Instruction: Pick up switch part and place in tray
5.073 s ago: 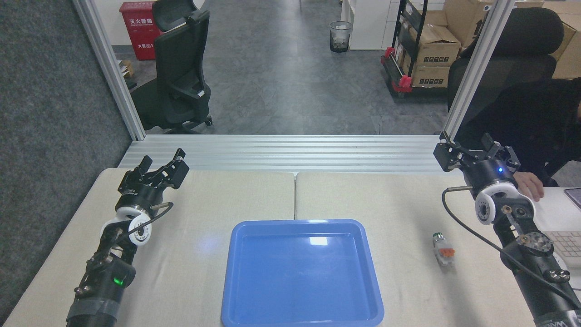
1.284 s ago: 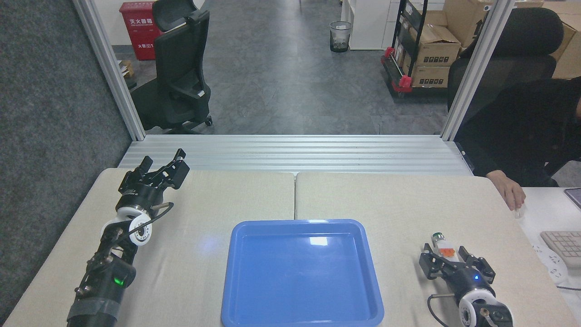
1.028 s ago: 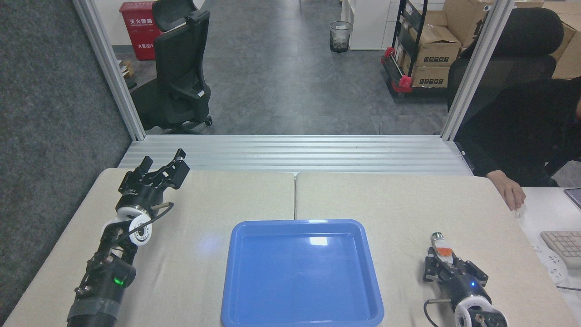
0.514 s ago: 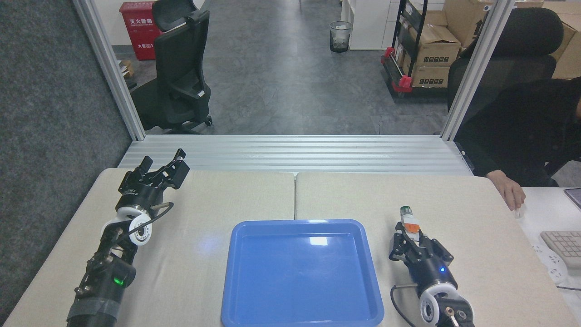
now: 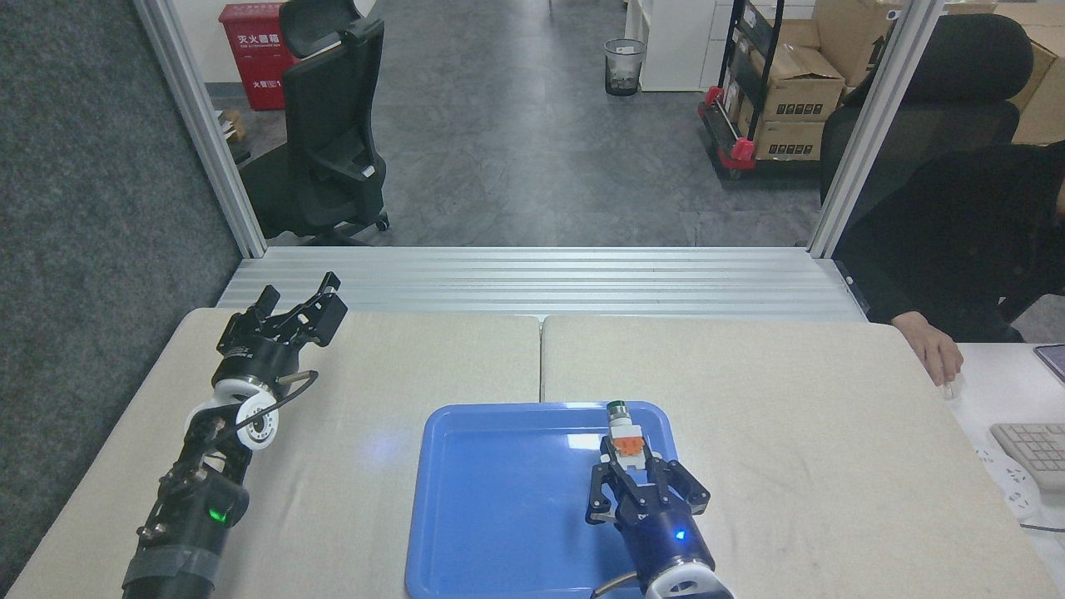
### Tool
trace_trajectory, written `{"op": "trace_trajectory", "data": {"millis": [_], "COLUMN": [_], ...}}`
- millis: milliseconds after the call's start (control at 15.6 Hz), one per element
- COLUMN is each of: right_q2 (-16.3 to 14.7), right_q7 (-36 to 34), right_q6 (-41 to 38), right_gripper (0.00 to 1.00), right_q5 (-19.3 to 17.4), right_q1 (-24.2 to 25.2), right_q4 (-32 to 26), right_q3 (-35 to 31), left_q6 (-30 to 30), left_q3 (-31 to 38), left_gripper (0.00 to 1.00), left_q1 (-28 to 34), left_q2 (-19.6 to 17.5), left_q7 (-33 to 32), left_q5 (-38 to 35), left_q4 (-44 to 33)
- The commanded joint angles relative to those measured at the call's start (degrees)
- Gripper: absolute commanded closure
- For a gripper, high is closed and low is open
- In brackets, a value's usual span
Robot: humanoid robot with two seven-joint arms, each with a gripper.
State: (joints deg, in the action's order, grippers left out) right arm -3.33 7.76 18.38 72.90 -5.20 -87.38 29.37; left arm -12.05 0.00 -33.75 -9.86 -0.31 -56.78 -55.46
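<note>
My right gripper (image 5: 634,472) is shut on the switch part (image 5: 624,434), whose white body, orange middle piece and dark green cap stick out beyond the fingers. It hovers over the right half of the blue tray (image 5: 466,532), with the cap near the tray's far rim. Whether the part touches the tray floor I cannot tell. Far off at the table's back left, my left gripper (image 5: 301,301) stands open with nothing between its fingers.
A person's hand (image 5: 938,348) rests at the table's right edge beside a keyboard (image 5: 1032,451). An aluminium rail (image 5: 541,281) runs along the table's far edge. Two office chairs (image 5: 333,125) and boxes stand beyond the table.
My right gripper closed on the switch part where it lay right of the tray, then carried it left until it came over the tray. The left arm has stayed still.
</note>
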Motion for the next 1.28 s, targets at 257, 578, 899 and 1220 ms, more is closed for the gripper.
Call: {"op": "trace_trajectory", "data": {"millis": [257, 578, 899, 1220], "right_q2": [6.5, 7.1, 5.4, -12.6], "right_q7": [5.2, 4.6, 0.8, -2.8], "right_q6": [7.2, 6.7, 5.4, -8.7], "right_gripper": [1.0, 0.0, 0.0, 0.0], "right_q5": [1.7, -1.2, -3.4, -4.7], "right_q1": [-0.7, -3.7, -18.2, -25.0], "right_q4": [13.3, 13.3, 9.0, 16.0], "right_q3": [16.9, 5.7, -5.1, -13.1], "left_q6": [0.0, 0.0, 0.0, 0.0], "left_q3": [-1.3, -1.3, -1.3, -1.3], "left_gripper": [0.0, 0.0, 0.0, 0.0], "left_q1": [0.0, 0.0, 0.0, 0.0], "left_q2": [-0.1, -0.1, 0.0, 0.0], "left_q7": [0.0, 0.0, 0.0, 0.0], "left_q5": [0.0, 0.0, 0.0, 0.0], "left_q4": [0.0, 0.0, 0.0, 0.0]}}
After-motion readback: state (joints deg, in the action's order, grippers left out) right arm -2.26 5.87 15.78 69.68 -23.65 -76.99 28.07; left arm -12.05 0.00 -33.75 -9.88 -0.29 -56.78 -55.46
